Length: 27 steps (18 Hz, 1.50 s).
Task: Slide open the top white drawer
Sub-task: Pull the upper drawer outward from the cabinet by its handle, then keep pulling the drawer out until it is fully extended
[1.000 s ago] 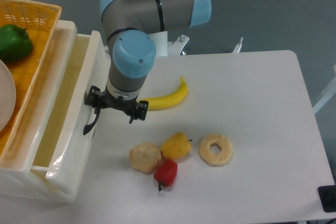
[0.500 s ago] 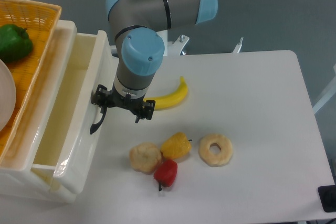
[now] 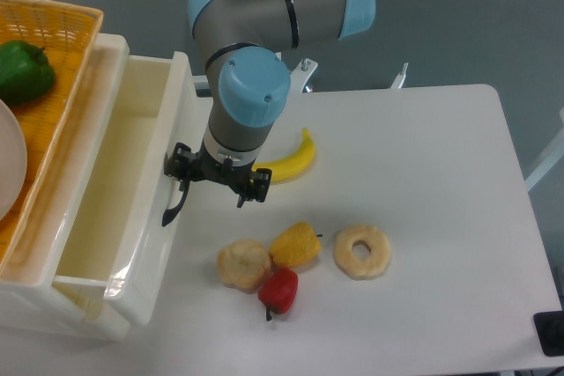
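Observation:
The top white drawer stands pulled out to the right of its cabinet, and its cream inside shows nothing in it. Its curved black handle sits on the front panel, facing the table. My gripper hangs right beside that panel, fingers spread and open. The left finger is at the top of the handle, apparently hooked on it. The right finger is over the banana's left end.
An orange wicker basket on the cabinet holds a green pepper and a white plate. On the table lie a banana, a bun, a yellow pepper, a red pepper and a doughnut.
The drawer front has slid further right, out of the cabinet. My gripper moved right with it, staying at the handle.

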Tool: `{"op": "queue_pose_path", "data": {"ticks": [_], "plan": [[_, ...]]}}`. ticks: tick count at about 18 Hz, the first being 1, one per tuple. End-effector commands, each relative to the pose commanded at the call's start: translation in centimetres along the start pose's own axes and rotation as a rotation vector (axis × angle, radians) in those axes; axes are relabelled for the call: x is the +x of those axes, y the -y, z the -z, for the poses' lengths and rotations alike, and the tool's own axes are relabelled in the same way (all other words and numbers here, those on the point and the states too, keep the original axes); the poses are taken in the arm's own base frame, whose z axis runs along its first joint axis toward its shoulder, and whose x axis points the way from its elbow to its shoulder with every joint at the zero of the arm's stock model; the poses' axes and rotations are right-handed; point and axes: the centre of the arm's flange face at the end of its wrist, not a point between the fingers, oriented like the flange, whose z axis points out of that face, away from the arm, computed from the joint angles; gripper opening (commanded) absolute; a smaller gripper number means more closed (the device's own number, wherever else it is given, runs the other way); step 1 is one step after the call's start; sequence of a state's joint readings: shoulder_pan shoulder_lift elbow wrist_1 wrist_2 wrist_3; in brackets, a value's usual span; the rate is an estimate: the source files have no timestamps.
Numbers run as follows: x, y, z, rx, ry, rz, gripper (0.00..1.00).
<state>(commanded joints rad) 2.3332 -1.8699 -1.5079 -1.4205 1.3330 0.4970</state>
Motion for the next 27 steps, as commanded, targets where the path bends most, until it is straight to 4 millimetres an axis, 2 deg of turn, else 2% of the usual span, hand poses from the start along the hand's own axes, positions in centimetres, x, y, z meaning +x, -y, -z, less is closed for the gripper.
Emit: {"op": "queue_pose_path", "data": {"ticks": [20,27], "plan": [[-3.4,-0.9,0.9,0.013,0.002,0.012,1.00],[-5.3,-1.3,1.2,0.018,0.002,0.030,1.00]]}}
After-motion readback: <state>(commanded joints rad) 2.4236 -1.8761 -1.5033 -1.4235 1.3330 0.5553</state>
